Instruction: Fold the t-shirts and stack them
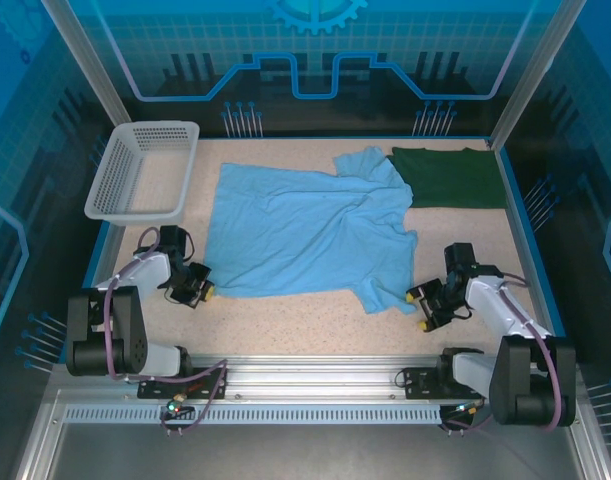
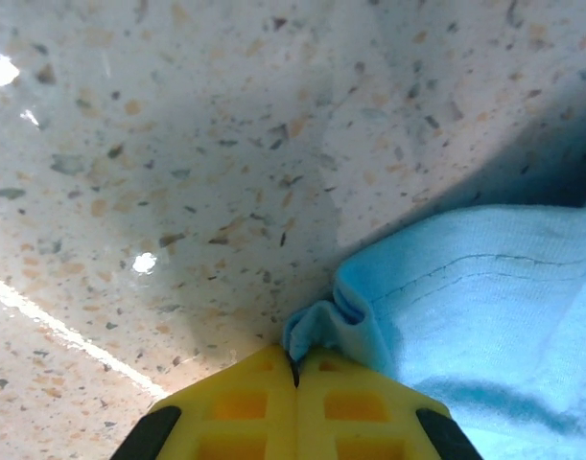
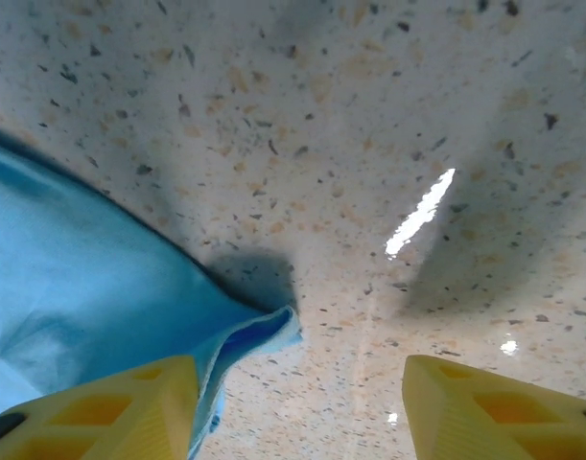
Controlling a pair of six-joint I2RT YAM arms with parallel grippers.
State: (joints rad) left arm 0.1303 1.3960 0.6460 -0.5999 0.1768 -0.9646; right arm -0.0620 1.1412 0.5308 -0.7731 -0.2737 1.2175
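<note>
The light sky-blue t-shirt [image 1: 310, 232] lies spread and wrinkled across the middle of the table. A dark green t-shirt [image 1: 450, 177] lies flat at the back right, touching the blue one's sleeve. My left gripper [image 1: 202, 291] is at the blue shirt's near left corner, shut on a bunched fold of the blue t-shirt [image 2: 326, 326]. My right gripper [image 1: 422, 309] stands open at the near right corner; the hem corner of the blue t-shirt [image 3: 264, 331] lies between its yellow fingers [image 3: 120, 407], against the left one.
A white plastic mesh basket [image 1: 145, 170] sits at the back left corner. Bare speckled tabletop [image 1: 285, 325] runs along the near edge in front of the shirt. Blue raised borders and metal posts frame the table.
</note>
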